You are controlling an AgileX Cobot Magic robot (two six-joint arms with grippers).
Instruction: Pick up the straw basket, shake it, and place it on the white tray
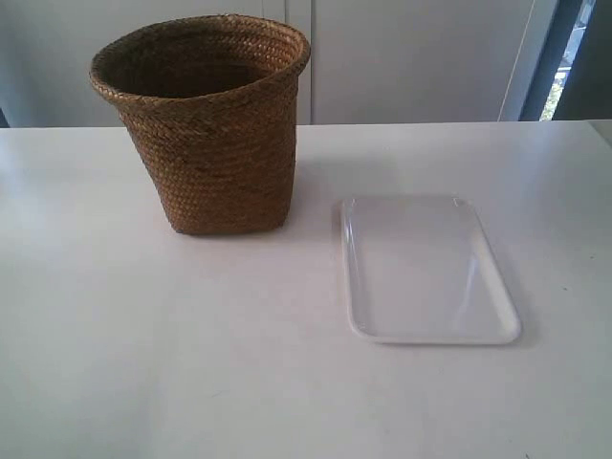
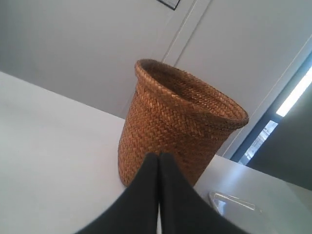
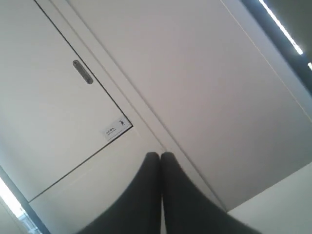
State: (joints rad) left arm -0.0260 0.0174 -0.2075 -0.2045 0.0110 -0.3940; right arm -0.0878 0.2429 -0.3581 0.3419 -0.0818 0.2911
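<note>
The straw basket stands upright on the white table, towards the back left of the exterior view, brown and woven with a dark inside. The white tray lies flat to its right, apart from it. No arm shows in the exterior view. In the left wrist view my left gripper is shut with nothing between its fingers, pointing at the basket from a short distance; a corner of the tray shows beside it. My right gripper is shut and empty, facing a wall panel.
The white table spreads wide around both things. Grey cabinet doors stand behind its far edge. A door panel with a handle and a small label fills the right wrist view.
</note>
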